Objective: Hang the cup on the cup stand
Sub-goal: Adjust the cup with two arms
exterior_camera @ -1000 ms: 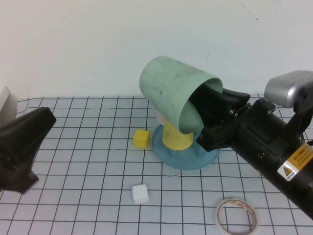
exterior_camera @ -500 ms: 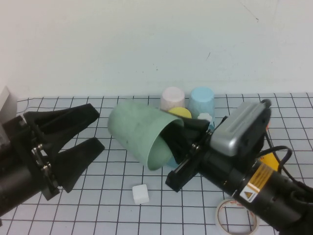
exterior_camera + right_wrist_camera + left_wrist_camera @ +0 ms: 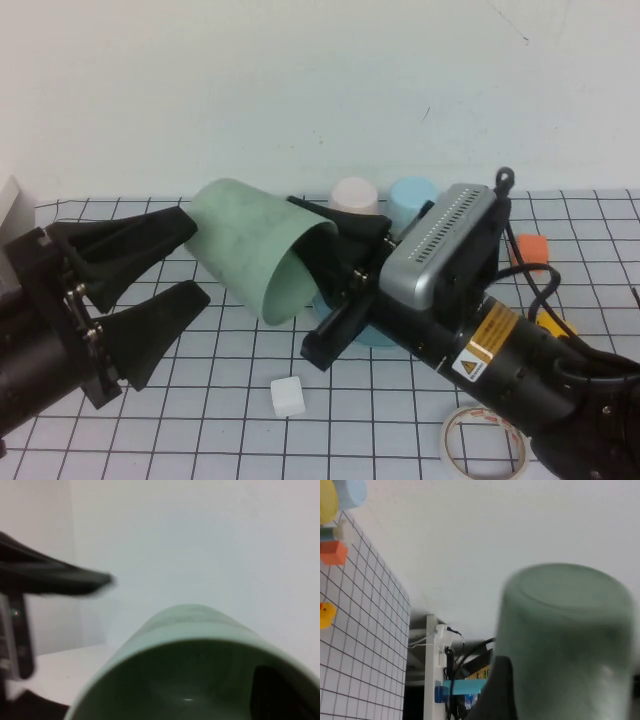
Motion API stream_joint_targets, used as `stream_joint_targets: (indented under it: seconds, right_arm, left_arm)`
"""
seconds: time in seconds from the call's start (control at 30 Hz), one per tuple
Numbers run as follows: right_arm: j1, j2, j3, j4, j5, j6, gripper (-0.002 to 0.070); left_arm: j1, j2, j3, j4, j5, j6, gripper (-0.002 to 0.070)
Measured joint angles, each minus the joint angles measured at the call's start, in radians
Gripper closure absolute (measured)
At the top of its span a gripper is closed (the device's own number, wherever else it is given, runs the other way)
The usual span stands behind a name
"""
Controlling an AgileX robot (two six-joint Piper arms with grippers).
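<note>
Plastic, light and stiff, the cup (image 3: 255,250) is pinched at its rim by the right gripper (image 3: 340,262) — best taken round its wall by the spread left gripper (image 3: 150,270).

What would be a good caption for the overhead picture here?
Right gripper holds the green cup by its rim, passing it toward the open left gripper, above the table.

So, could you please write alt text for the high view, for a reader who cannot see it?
The right tool holds a pale green cup tilted on its side above the checked table, gripping its rim. The left tool stands open beside the cup's closed end. Behind are pink and light blue cups, with a white cube and tape roll in front.
</note>
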Motion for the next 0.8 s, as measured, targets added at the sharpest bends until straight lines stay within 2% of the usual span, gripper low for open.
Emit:
stream_joint_targets:
  seconds: [0.17,0.47,0.53,0.67,0.8]
  right_arm:
    - [0.006,0.0,-0.03,-0.144,-0.002,-0.005,0.0653]
    - [0.031,0.001,-0.033,-0.231,0.003,-0.049,0.0653]
    - [0.031,0.001,-0.034,-0.241,0.012,-0.069,0.0653]
    - [0.031,0.001,-0.034,-0.243,0.01,-0.134,0.0653]
    - [0.037,0.001,-0.034,-0.21,-0.003,-0.186,0.0654]
  left_arm:
    - [0.0,0.0,0.0,-0.001,0.027,0.0,0.0074]
    - [0.0,0.002,0.0,-0.006,0.037,0.011,0.0075]
    - [0.0,0.002,0.0,-0.003,0.043,0.028,0.0084]
    - [0.0,0.004,0.0,0.002,0.047,0.051,0.0147]
    - [0.0,0.004,0.0,-0.007,0.05,0.062,0.0147]
